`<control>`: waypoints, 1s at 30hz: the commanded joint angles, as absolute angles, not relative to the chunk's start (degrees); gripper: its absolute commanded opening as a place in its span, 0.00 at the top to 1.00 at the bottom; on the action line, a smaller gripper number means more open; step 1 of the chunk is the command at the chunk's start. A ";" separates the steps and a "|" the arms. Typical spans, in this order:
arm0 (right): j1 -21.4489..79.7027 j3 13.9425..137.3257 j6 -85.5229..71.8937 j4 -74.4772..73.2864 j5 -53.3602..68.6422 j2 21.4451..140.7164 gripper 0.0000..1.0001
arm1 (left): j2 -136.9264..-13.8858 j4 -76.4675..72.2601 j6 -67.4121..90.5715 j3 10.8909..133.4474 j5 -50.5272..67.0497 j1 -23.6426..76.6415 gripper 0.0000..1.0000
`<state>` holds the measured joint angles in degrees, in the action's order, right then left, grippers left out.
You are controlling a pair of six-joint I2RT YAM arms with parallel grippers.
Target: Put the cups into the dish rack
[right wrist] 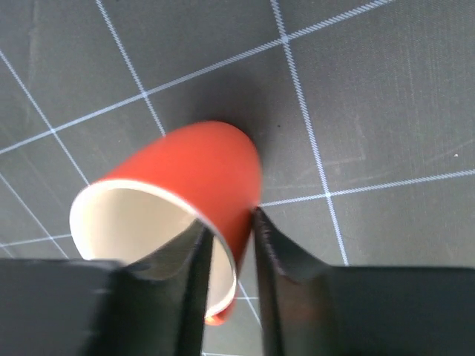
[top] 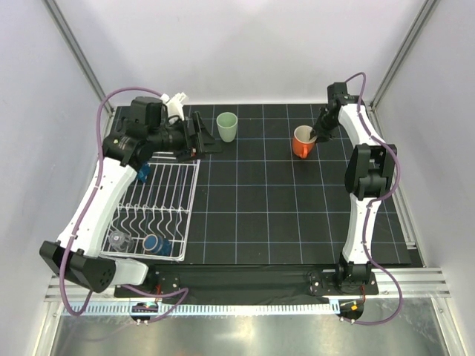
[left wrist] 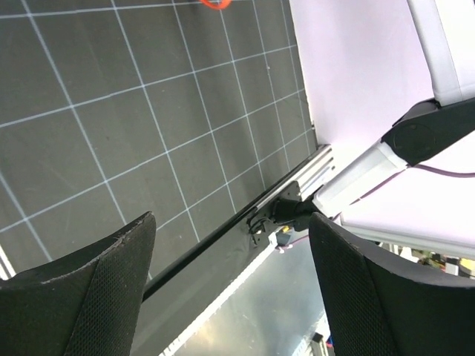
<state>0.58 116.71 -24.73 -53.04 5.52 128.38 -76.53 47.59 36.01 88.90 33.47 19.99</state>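
On the black mat at the back right, the orange mug (top: 301, 142) is upright, and my right gripper (top: 318, 135) comes down on its rim. In the right wrist view the mug (right wrist: 200, 170) has one finger (right wrist: 194, 274) inside its cream interior and the other against the outer wall, so the right gripper (right wrist: 231, 222) is shut on the wall. The pale green tumbler (top: 226, 126) stands upright at the back centre. My left gripper (top: 206, 137) hovers open and empty just left of it. The white dish rack (top: 185, 215) holds a clear glass (top: 120, 239) and two blue mugs (top: 156, 243) (top: 142, 172).
The left wrist view looks past its wide-apart fingers (left wrist: 96, 289) across the mat to the front rail (left wrist: 297, 189) and the right arm's base. The left arm (top: 111, 178) reaches over the back of the rack. White walls stand close on both sides.
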 commanded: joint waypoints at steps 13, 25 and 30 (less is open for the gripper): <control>0.70 116.46 -30.49 -47.73 17.73 116.84 0.96 | -81.65 38.69 40.69 92.29 39.45 23.82 0.20; 3.42 93.01 -65.61 -9.45 50.18 91.95 0.96 | -81.48 12.93 52.11 89.30 47.81 23.82 0.10; 8.16 86.41 -77.24 8.75 51.68 86.84 0.96 | -82.44 8.88 55.10 89.47 48.61 24.87 0.09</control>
<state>5.61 89.93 -63.59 -10.04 45.87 88.20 -82.87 17.19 51.53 89.52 45.71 24.05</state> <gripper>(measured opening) 0.075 0.909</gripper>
